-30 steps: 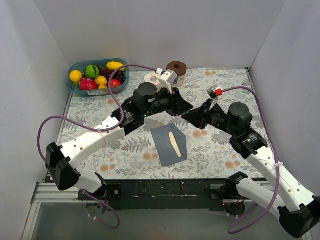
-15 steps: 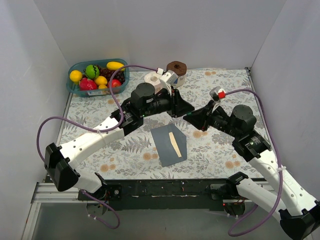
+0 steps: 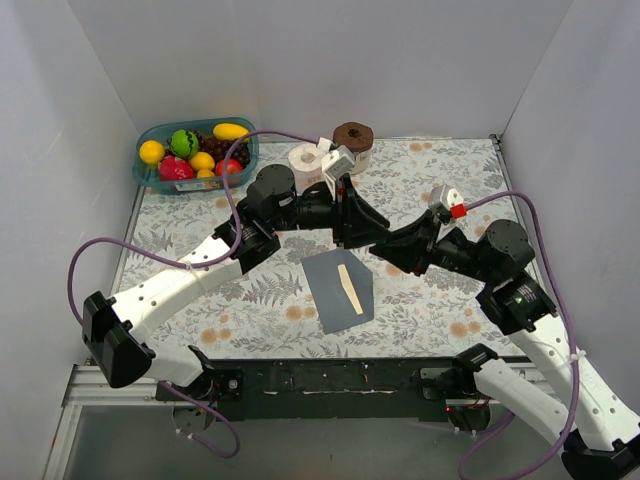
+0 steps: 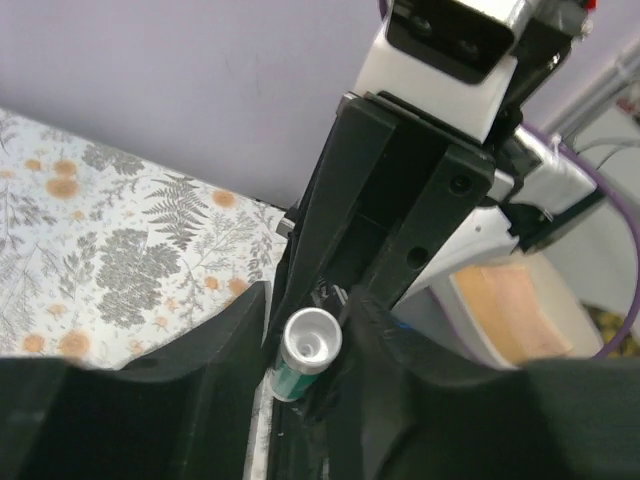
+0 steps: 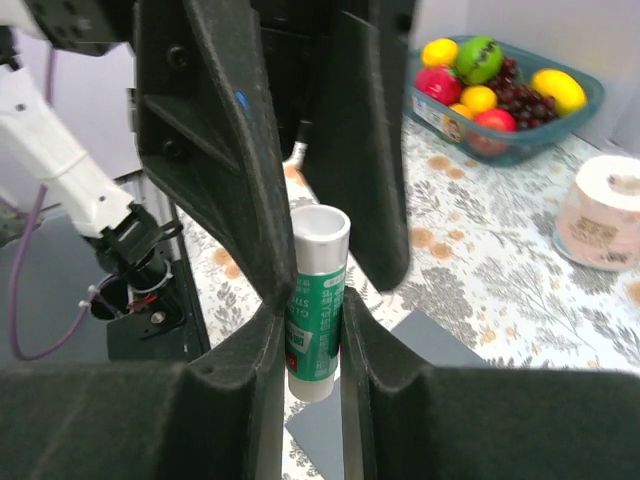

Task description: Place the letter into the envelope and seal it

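The dark grey envelope (image 3: 338,290) lies flat on the floral table between the arms; it also shows in the right wrist view (image 5: 440,345). A narrow cream-tan strip (image 3: 347,286) lies across it; the whole letter sheet is not in view. My right gripper (image 5: 312,330) is shut on a green glue stick (image 5: 315,300) with a white end. My left gripper (image 4: 305,330) meets it tip to tip, its fingers (image 5: 235,180) opening around the stick's white end (image 4: 310,345). Both grippers (image 3: 375,236) hover above the table just behind the envelope.
A teal basket of toy fruit (image 3: 195,152) stands at the back left. A toilet roll (image 3: 303,157) and a brown round object (image 3: 353,135) stand at the back middle. White walls enclose the table on three sides.
My right gripper has moved slightly toward the front and up. The left gripper has swung right, and the two still meet tip to tip. The envelope has not moved.
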Tool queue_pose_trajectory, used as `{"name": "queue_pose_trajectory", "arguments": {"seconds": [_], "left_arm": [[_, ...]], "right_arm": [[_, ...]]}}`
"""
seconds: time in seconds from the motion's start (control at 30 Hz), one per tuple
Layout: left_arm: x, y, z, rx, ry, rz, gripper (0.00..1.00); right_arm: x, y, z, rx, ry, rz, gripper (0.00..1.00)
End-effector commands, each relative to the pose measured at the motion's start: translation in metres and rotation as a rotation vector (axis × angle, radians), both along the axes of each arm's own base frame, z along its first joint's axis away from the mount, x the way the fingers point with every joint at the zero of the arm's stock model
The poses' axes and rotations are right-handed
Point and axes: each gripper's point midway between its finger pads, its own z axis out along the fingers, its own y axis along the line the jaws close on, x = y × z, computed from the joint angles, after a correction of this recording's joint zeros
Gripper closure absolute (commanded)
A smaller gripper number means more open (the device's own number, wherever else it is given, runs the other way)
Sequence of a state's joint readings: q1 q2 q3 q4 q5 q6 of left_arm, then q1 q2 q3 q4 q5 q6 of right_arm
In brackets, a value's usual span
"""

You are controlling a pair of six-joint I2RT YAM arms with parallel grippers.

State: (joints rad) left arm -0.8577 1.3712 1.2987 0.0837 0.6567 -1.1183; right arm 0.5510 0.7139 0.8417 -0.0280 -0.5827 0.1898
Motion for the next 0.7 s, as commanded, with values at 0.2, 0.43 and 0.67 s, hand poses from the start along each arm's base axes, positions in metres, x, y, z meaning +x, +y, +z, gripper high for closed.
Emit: {"name": "queue_pose_trajectory", "arguments": {"seconds": [0.2, 0.43, 0.67], "left_arm": [[0.028, 0.006, 0.018, -0.021, 0.060, 0.245, 0.03], [0.074, 0.024, 0.005, -0.012, 0.188, 0.553, 0.09], [0.082, 0.039, 0.007, -0.056, 0.230, 0.655, 0.11]], "right_arm": [[0.007, -0.004, 0.038, 0.057, -0.108, -0.061, 0.99], [0.038, -0.012, 0.029, 0.071, -0.011, -0.222, 0.99], [0.041, -0.014, 0.023, 0.075, 0.006, -0.249, 0.99]]}}
